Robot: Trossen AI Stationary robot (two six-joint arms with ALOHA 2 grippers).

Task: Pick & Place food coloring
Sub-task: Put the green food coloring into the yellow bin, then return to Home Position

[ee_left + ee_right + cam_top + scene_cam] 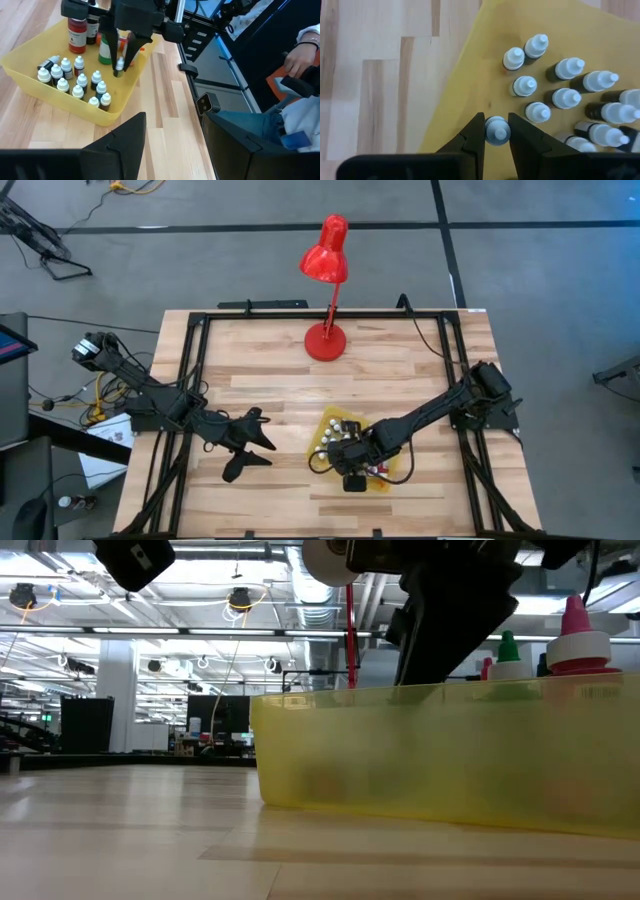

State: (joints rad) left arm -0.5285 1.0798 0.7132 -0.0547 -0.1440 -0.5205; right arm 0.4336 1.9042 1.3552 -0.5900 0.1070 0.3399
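Right pincer (pixel 497 131): lower centre of the right wrist frame; fingers closed narrow on one small bottle (pixel 496 130), its pale cap sitting between the two tips; in the left wrist frame the same pincer (pixel 120 66) hangs over the tray at upper centre, with a tiny bottle (pixel 119 64) between its tips

Left pincer (pixel 257 440): centre-left of the high frame, high above the bare desk (pixel 270 390) to the left of the tray, well apart from it; fingers spread wide, holding nothing

Tray (pixel 330 422): yellow, shallow; lower centre of the high frame, mostly covered by the right arm; fills the right half of the low frame (pixel 420 755)

Food coloring (pixel 75 80): cluster of small dark bottles with pale caps standing upright inside the tray, left part of the left wrist frame; same cluster at right in the right wrist frame (pixel 560 97); contents' colours cannot be told

Bigger bottles (pixel 76 35): red one and a green one at the tray's far end, upper left of the left wrist frame

Lamp (pixel 327 290): red; upper centre of the high frame, base on the desk's far edge

Person: a hand (pixel 300 57) at the right edge of the left wrist frame, beyond the desk
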